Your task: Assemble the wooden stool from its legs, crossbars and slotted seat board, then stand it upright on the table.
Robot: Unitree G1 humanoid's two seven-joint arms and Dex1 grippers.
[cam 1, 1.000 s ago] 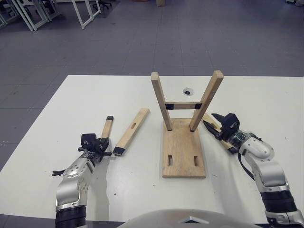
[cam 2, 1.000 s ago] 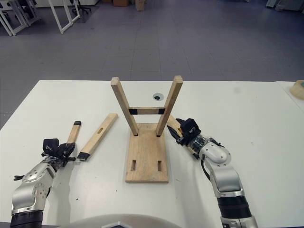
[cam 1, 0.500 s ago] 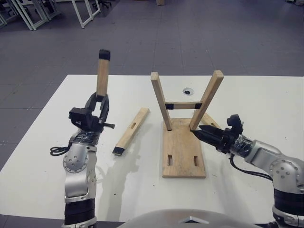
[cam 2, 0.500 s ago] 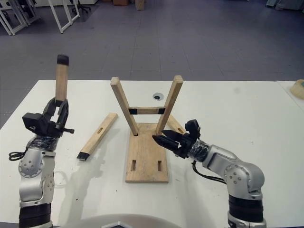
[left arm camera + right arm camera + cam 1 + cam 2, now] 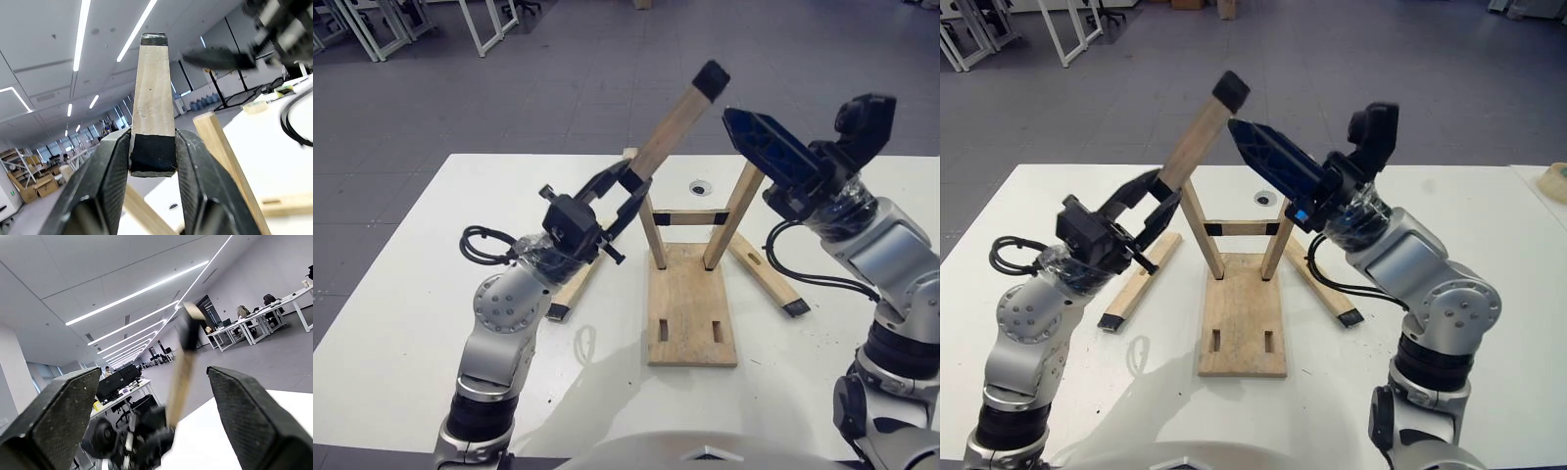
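The slotted seat board (image 5: 690,304) lies flat on the white table (image 5: 431,255). Two legs (image 5: 646,211) (image 5: 736,217) stand in its far slots, joined by a crossbar (image 5: 690,217). My left gripper (image 5: 625,186) is shut on the black-tipped end of a second crossbar (image 5: 677,117), which tilts up and right over the standing pair. In the left wrist view its fingers (image 5: 115,171) clamp that crossbar (image 5: 152,98). My right gripper (image 5: 1268,152) hangs open in the air above the right standing leg, holding nothing. Two more wooden pieces lie on the table, one (image 5: 570,289) left of the board and one (image 5: 766,274) right of it.
A small round hole (image 5: 701,186) sits in the table behind the standing legs. A black cable (image 5: 484,245) loops beside my left arm. Bare tabletop spreads to the far left and far right. Desks stand on the grey floor beyond the table.
My left gripper swung its crossbar from upright at the left to a tilt toward the standing legs. My right gripper rose from beside the seat board to high above it and opened.
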